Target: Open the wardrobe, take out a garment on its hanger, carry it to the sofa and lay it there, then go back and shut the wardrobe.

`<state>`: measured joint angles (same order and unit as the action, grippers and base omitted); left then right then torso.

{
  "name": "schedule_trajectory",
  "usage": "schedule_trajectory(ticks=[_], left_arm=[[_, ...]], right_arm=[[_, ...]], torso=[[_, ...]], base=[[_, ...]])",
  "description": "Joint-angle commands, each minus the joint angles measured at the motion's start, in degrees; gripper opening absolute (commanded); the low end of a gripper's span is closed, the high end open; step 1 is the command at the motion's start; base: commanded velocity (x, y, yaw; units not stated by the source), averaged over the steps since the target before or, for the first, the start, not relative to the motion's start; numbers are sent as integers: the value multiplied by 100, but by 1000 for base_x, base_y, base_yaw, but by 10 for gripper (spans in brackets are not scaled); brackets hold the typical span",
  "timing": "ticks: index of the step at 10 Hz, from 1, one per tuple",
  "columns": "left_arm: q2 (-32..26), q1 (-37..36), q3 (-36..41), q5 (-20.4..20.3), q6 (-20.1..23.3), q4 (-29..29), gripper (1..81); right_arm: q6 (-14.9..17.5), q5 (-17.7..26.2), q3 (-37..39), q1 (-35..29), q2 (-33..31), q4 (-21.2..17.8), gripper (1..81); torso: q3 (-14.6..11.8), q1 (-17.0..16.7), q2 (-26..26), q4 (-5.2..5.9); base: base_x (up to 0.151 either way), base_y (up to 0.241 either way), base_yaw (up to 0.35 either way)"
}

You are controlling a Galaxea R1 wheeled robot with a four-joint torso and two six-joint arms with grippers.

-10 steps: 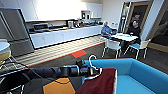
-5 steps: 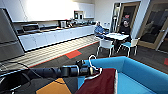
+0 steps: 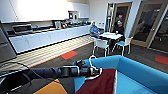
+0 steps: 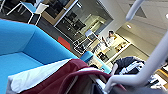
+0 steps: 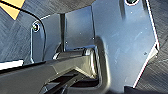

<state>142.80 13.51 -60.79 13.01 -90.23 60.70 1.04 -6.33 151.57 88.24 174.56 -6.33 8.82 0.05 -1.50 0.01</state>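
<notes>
My left arm reaches in from the left, and the left gripper (image 3: 90, 71) is shut on the white hanger (image 3: 92, 62) just below its curved hook. The maroon garment (image 3: 101, 83) with its white sleeve hangs from it over the near end of the blue sofa (image 3: 142, 73). In the left wrist view the hanger (image 4: 150, 63) crosses close in front. Beneath it are the maroon garment (image 4: 62, 76) and its white sleeve, against the sofa's (image 4: 22, 42) seat and back. The right wrist view gives the robot's own dark parts over dark carpet.
Behind the sofa stands a white table (image 3: 111, 35) with white-and-teal chairs (image 3: 102, 45), where people (image 3: 94, 30) sit. A long white kitchen counter (image 3: 47, 37) lines the far wall. Orange patches (image 3: 69, 54) mark the dark carpet. Glass doors (image 3: 147, 25) are at the right.
The camera has moved, shifting the whole picture. More of the sofa now shows, larger and closer. The left gripper still holds the hanger with the garment.
</notes>
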Motion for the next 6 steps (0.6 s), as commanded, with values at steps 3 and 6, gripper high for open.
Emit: schedule_trajectory(ticks=[3,6], left_arm=[[-58,-968,208,-377,-56,179,10],[-93,-950,217,-369,-64,179,10]], right_arm=[[19,343,-32,-196,55,35,811],[19,351,-32,-205,55,44,811]], torso=[[0,0,0,0],[0,0,0,0]], base=[[0,0,0],[0,0,0]])
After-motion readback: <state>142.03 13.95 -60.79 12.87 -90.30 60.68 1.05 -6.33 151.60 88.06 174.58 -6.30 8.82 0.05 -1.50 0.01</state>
